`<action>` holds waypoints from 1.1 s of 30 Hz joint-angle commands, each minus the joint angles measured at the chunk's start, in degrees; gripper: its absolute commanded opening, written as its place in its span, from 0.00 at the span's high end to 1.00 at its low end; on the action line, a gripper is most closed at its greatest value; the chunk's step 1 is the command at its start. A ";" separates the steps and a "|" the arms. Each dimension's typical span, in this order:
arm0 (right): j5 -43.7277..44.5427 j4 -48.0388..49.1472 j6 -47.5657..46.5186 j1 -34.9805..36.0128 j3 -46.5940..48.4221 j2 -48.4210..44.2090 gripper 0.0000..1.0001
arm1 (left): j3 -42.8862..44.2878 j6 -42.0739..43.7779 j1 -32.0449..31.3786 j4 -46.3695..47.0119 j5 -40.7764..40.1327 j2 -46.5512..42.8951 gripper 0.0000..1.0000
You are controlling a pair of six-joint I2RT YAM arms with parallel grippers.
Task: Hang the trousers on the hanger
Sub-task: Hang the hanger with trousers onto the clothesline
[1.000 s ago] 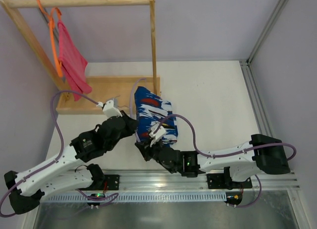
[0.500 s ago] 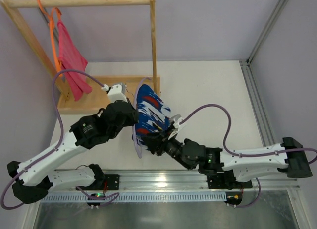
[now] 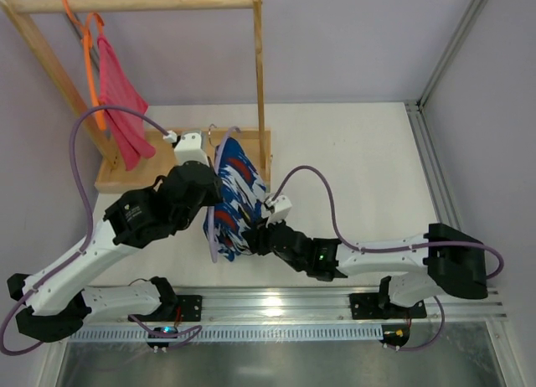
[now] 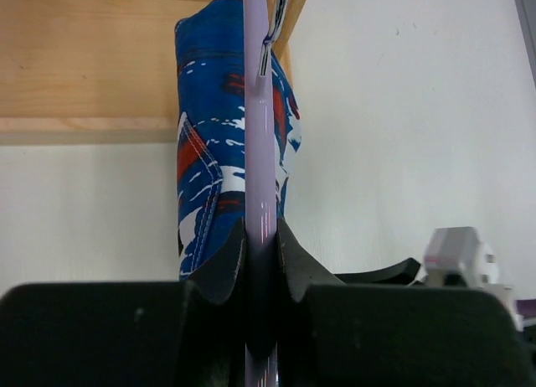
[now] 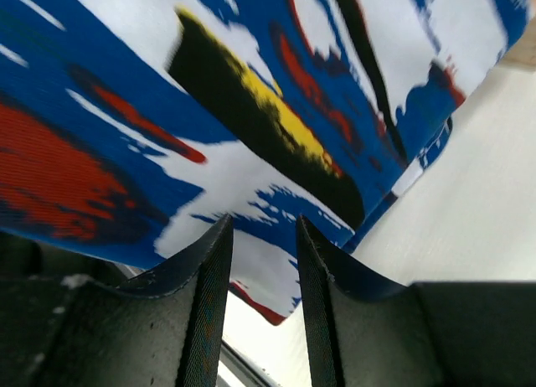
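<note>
The trousers (image 3: 237, 190), in a blue, white, red and black print, hang folded over the thin lavender hanger (image 3: 209, 240) above the table in front of the wooden rack. My left gripper (image 3: 214, 196) is shut on the hanger's bar. In the left wrist view the hanger (image 4: 259, 110) runs straight up from the pinched gripper (image 4: 261, 233), with the trousers (image 4: 205, 152) draped on it. My right gripper (image 3: 252, 236) is open just below and right of the cloth. In the right wrist view the trousers (image 5: 251, 94) fill the top, beyond the parted right gripper (image 5: 264, 226), which holds nothing.
A wooden rack stands at the back left, with a top rail (image 3: 142, 2), an upright post (image 3: 260, 85) and a base board (image 3: 159, 157). An orange hanger (image 3: 90, 77) with a pink-red cloth (image 3: 121, 102) hangs on it. A metal frame rail (image 3: 429, 178) borders the right side.
My right gripper has let go of the trousers and opened. My left arm has lifted the hanger and trousers up and back toward the rack.
</note>
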 commanded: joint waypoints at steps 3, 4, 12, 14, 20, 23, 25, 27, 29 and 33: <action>-4.63 3.38 1.65 -1.04 7.85 6.60 0.60 | 6.02 4.20 0.15 7.22 -7.96 -2.51 1.00; -5.07 3.12 1.65 -1.65 8.47 7.57 0.60 | 6.46 4.99 0.15 7.31 -7.96 -2.51 1.00; -5.96 -1.36 2.87 -2.63 8.67 2.32 0.60 | 12.68 15.88 0.24 8.30 -13.14 0.55 1.00; -5.52 -3.38 4.80 -2.63 6.38 -1.72 0.58 | 15.33 17.91 0.33 7.23 -14.81 1.70 1.00; -7.36 -7.42 8.94 -2.54 -4.69 -21.31 0.45 | 25.08 26.87 1.47 10.13 -14.29 5.30 1.00; -6.31 -12.08 10.70 -2.28 -7.34 -30.20 0.10 | 31.68 29.94 2.35 9.68 -14.73 8.55 1.00; -5.69 -14.70 11.23 -2.19 -9.09 -36.07 0.00 | 34.40 31.18 3.31 10.30 -13.86 10.14 1.00; -3.68 -17.87 12.28 -2.36 -9.28 -39.25 0.00 | 38.80 33.12 4.62 10.74 -13.06 12.69 1.00; -2.97 -22.62 12.28 -2.28 -8.93 -43.02 0.00 | 42.74 34.96 6.12 10.65 -12.10 14.62 1.00; -2.53 -27.90 12.72 -2.27 -8.48 -48.84 0.00 | 45.84 35.32 13.57 10.91 -5.17 18.66 1.00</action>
